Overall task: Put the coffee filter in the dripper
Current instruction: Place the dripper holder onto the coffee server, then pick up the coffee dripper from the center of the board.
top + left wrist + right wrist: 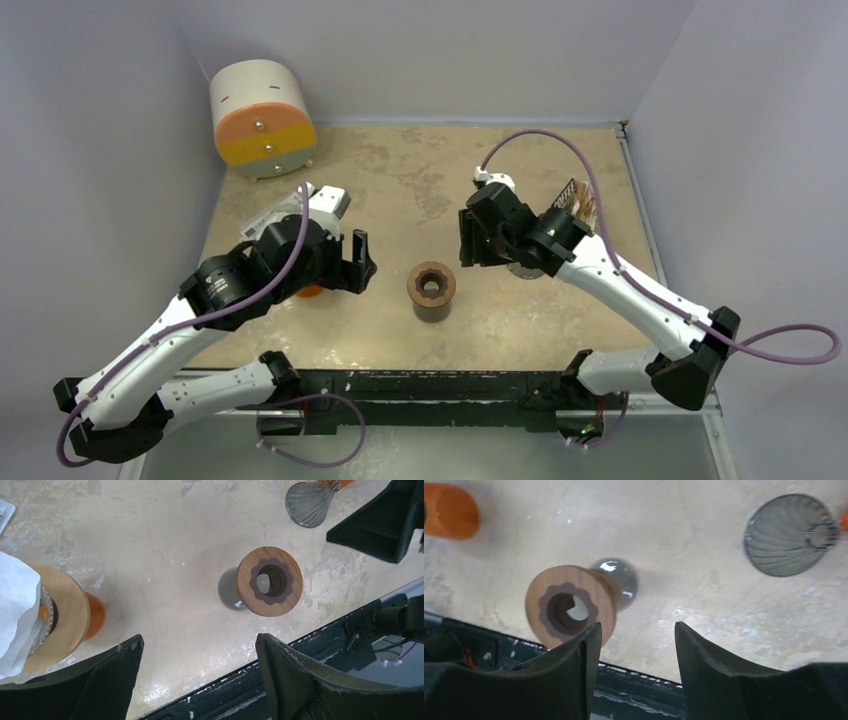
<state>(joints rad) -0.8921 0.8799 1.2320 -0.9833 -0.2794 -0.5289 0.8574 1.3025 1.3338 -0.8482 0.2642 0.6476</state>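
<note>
I see the left hand [362,265] released, fingers spread wide with only bare desk [400,180] between them; it hangs near the front edge, just left of centre; the white paper coffee filter [17,615] is not held by either hand; from the left wrist it sits bunched in the top of what looks like the dripper [65,617], a wooden collar on an orange base, standing upright at the left edge of that view and partly cut off; from above the left arm hides most of it; the right hand [466,240] is also released, fingers apart and empty; between the two hands stands a wood-topped glass stand [431,288] with a scalloped hole; a ribbed grey cone [786,535] lies near the right hand; a white drum [262,118] with an orange and yellow face sits at the far left corner
</note>
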